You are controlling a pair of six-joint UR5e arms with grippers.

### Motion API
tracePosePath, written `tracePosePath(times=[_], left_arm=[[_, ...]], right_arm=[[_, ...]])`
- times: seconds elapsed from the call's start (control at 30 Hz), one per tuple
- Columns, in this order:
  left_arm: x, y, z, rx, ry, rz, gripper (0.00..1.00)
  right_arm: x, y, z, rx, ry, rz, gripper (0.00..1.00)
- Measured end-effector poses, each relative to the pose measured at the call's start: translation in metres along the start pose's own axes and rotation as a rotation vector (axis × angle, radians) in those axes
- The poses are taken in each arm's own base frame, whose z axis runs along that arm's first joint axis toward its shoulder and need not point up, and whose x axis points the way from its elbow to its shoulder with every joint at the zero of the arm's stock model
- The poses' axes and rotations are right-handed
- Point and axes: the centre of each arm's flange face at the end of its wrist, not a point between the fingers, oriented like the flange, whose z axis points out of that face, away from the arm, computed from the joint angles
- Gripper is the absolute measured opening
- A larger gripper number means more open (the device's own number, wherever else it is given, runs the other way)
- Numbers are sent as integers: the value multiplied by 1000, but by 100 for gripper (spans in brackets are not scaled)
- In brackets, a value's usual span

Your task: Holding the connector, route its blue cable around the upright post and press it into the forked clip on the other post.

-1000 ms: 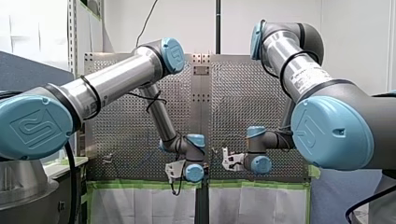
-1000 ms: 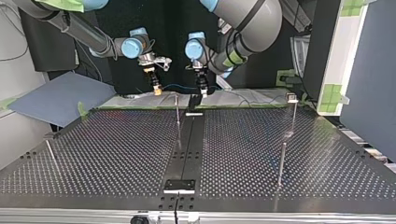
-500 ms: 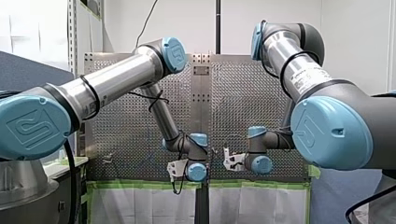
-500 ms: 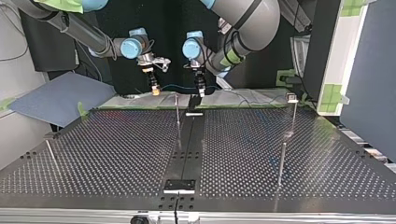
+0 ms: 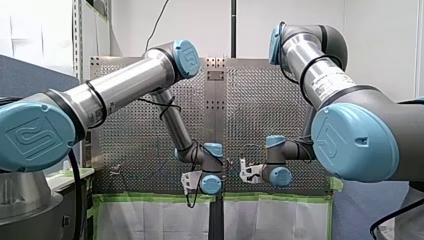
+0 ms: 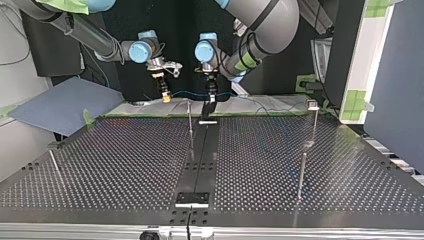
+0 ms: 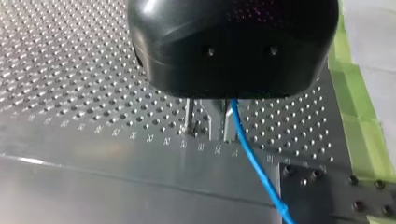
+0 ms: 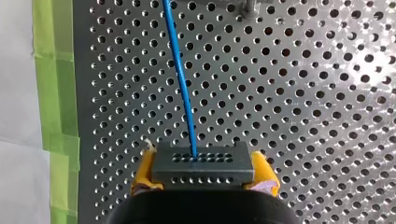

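My right gripper (image 8: 203,171) is clenching the connector (image 8: 201,163) between its yellow pads (image 8: 262,171); the blue cable (image 8: 180,79) is running straight ahead of them, passing my left gripper (image 7: 208,134), whose grip I cannot tell.

The cable (image 8: 182,79) is bright blue. It meets a dark grey connector (image 8: 201,164) whose face carries two rows of small round holes. The pads (image 8: 142,173) of my right tool (image 8: 201,169) are yellow, its body black. My left tool (image 7: 208,123) has a glossy black body. The table (image 8: 303,93) is grey metal, dotted all over with a regular grid of holes. A black strip (image 6: 202,150) runs down its middle in the top view, and light green tape (image 8: 58,93) edges it. My left arm (image 5: 125,85) and my right arm (image 5: 320,75) are silver with pale blue caps.
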Motion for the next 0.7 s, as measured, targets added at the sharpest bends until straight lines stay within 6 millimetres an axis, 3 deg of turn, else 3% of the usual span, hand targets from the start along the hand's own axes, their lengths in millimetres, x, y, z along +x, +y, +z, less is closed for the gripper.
tracePosePath(times=[0.7], left_arm=[[-3, -5, -4, -44, -8, 101, 4]], right_arm=[[3, 22, 6, -66, 10, 2, 12]])
